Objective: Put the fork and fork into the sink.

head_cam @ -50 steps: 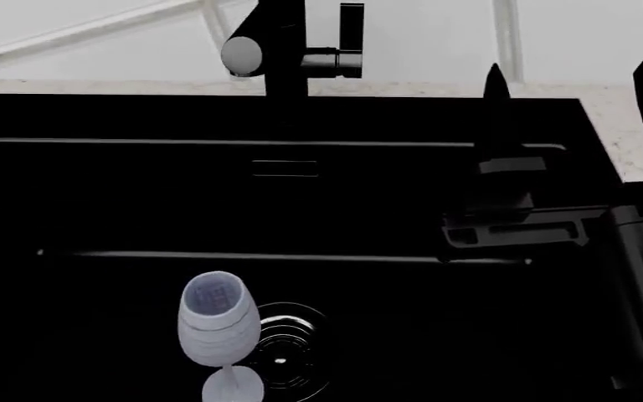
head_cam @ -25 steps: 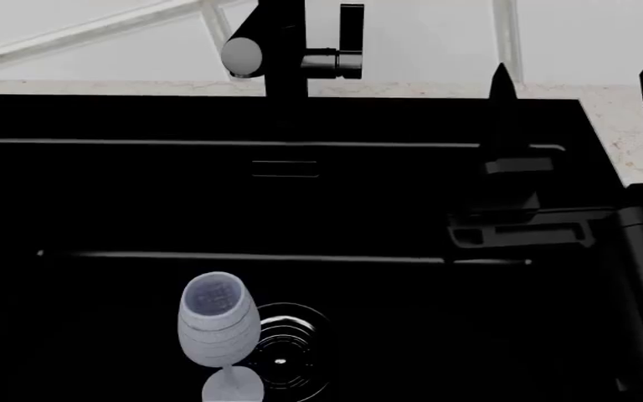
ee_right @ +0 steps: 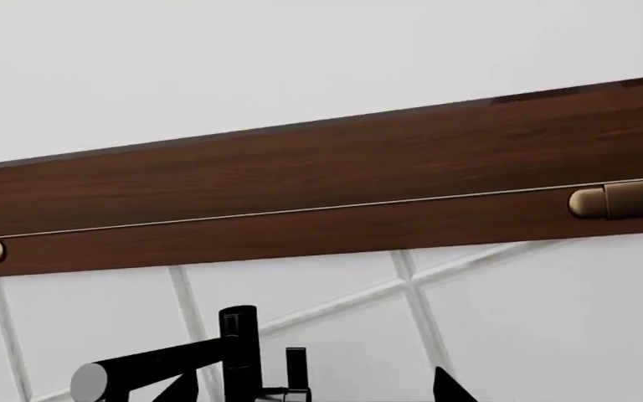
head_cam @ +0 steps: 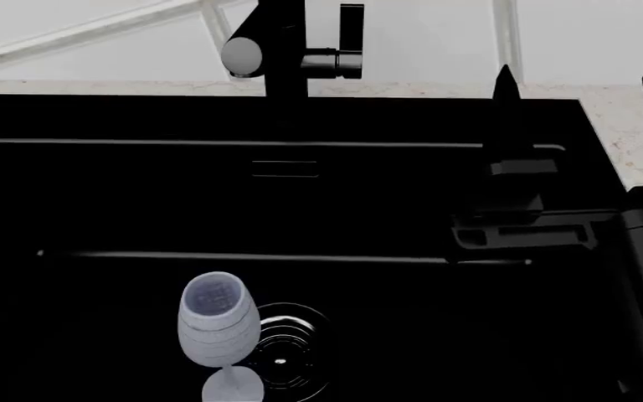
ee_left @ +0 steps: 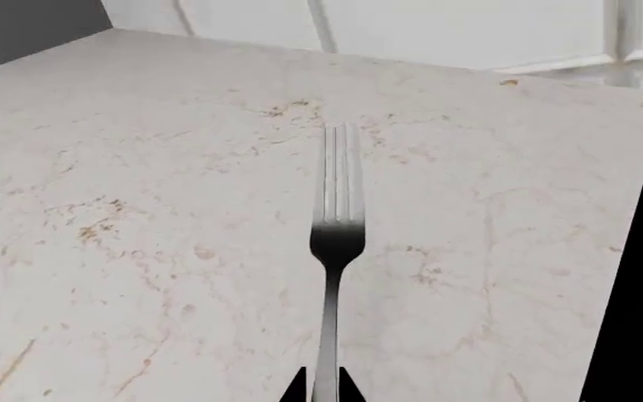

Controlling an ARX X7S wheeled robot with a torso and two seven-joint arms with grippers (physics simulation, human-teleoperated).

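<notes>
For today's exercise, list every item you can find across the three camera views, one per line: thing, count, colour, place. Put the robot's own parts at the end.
fork: one, silver, over the marble worktop, handle end between the left gripper's tips
sink: one, matt black, fills most of the head view
drain: one, shiny black, ringed, on the sink floor
wine glass: one, pale translucent, in the sink, overlapping the drain in the head view
tap: one, black, behind the sink's far edge
worktop: one, pale marble, around the sink
wall cabinet: one, dark wood, brass-coloured handles, above the tiled wall
left gripper: one, black, tips flanking the fork handle
right gripper: one, black, open, above the sink's right side
</notes>
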